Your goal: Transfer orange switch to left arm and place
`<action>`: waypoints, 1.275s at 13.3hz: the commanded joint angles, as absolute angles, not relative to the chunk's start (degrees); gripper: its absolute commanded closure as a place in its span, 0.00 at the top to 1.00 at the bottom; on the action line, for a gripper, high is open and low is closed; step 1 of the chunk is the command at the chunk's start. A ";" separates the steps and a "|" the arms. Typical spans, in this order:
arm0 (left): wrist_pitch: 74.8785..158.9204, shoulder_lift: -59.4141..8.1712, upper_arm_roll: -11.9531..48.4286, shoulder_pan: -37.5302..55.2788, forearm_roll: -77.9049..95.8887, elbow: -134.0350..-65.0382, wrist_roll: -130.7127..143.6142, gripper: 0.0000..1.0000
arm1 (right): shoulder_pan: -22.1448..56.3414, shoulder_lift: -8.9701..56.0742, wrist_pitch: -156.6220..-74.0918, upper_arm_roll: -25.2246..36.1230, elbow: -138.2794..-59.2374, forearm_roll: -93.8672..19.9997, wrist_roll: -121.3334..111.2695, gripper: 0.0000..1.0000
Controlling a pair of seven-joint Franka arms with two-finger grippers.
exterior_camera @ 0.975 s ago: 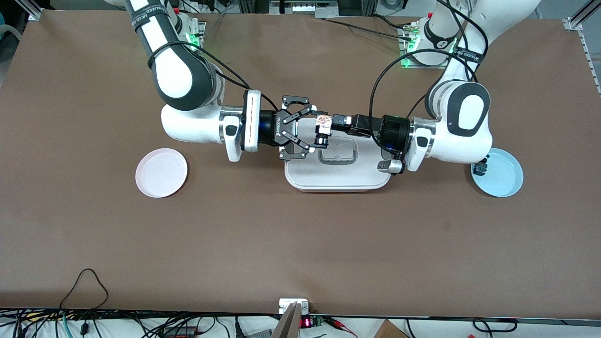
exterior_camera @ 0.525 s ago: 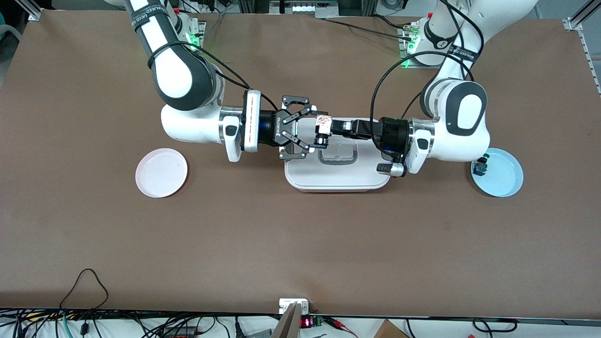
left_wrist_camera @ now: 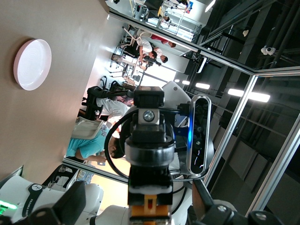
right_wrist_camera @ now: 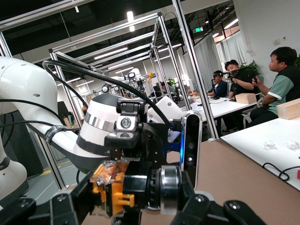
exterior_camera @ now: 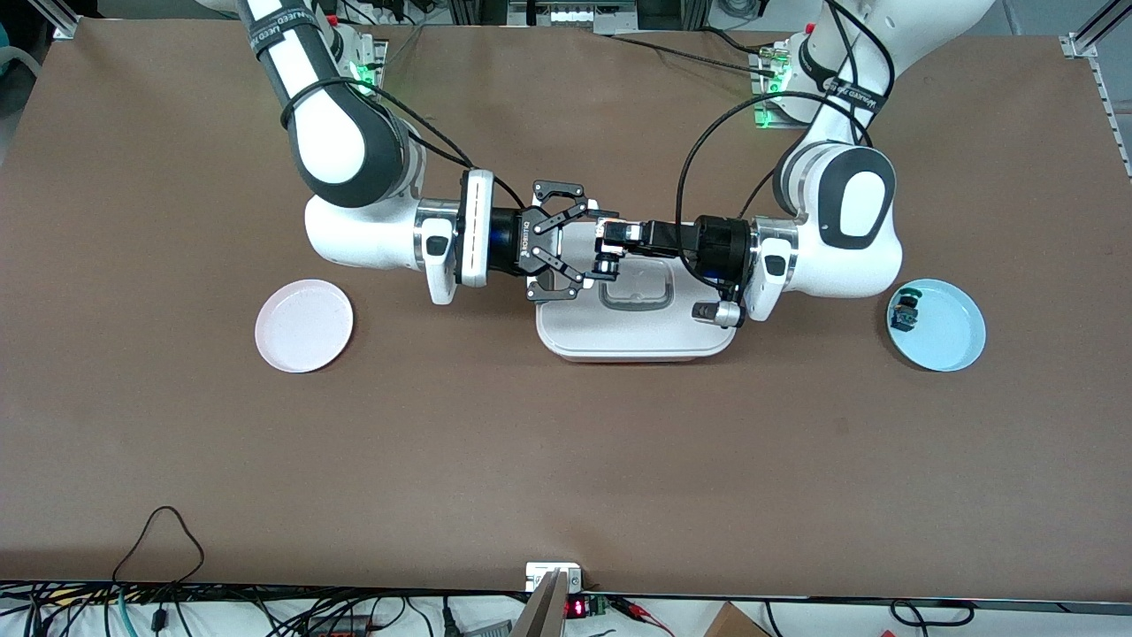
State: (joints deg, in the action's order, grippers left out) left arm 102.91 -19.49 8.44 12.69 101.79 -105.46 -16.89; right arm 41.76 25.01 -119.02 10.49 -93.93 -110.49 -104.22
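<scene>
Orange switch (exterior_camera: 607, 246): black cylinder, orange cap, clamped in right gripper.

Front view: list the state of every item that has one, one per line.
orange switch: held in the air above the box
left claw: open around the orange switch
right claw: shut on the switch
box: lid closed
pink plate: empty
light blue plate: holds small dark switch

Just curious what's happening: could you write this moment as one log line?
phase: handover over box | right gripper: holding orange switch | left gripper: fingers open around it
</scene>
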 commanded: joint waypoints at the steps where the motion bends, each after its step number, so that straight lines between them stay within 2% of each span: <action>1: 103.71 -19.60 8.09 13.45 104.06 -105.12 -17.49 0.85 | 42.36 25.49 -120.15 10.72 -92.73 -111.53 -103.97 0.00; 3: 103.71 -19.60 8.09 13.45 103.98 -105.12 -17.66 0.76 | 42.45 25.49 -120.15 10.72 -92.81 -111.53 -104.06 0.00; 4: 103.71 -19.60 8.09 13.45 103.97 -105.20 -19.06 0.61 | 42.45 25.58 -120.23 10.64 -92.81 -111.53 -104.06 0.00; 5: 103.71 -19.69 8.09 13.45 103.97 -105.21 -20.20 0.54 | 42.54 25.49 -120.23 10.72 -92.81 -111.53 -104.06 0.00; 8: 103.62 -19.43 8.00 13.45 103.71 -105.29 -20.30 0.15 | 42.54 25.49 -120.32 10.72 -92.81 -111.53 -104.15 0.00; 9: 103.45 -19.34 8.00 13.45 103.71 -105.29 -19.69 0.06 | 42.54 25.49 -120.50 10.64 -92.81 -111.53 -104.24 0.00; 10: 103.36 -19.25 8.00 13.45 103.71 -105.29 -19.34 0.01 | 42.54 25.49 -120.59 10.72 -92.81 -111.53 -104.24 0.00; 12: 103.36 -19.25 8.00 13.45 103.71 -105.38 -19.34 0.00 | 42.54 25.58 -120.59 10.72 -92.81 -111.53 -104.41 0.01; 13: 103.36 -19.34 8.00 13.45 103.71 -105.38 -19.42 0.00 | 42.45 25.58 -120.59 10.72 -92.81 -111.53 -104.41 0.05; 14: 103.36 -19.34 8.00 13.45 103.71 -105.47 -19.51 0.00 | 42.28 25.58 -120.50 10.72 -92.81 -111.53 -104.33 0.14; 15: 103.36 -19.34 8.00 13.45 103.71 -105.47 -19.69 0.00 | 41.93 25.58 -120.50 10.72 -92.81 -111.53 -104.33 0.63; 16: 103.36 -19.34 8.00 13.45 103.71 -105.47 -19.69 0.00 | 41.23 25.49 -119.71 10.90 -92.81 -111.27 -104.07 1.00; 17: 103.36 -19.34 8.00 13.45 103.71 -105.47 -19.69 0.00 | 40.18 25.49 -119.71 10.99 -92.73 -110.92 -103.37 1.00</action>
State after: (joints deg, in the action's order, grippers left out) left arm 103.36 -19.47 8.37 12.78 102.28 -105.30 -19.00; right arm 41.86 25.15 -119.58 10.60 -93.92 -110.53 -104.20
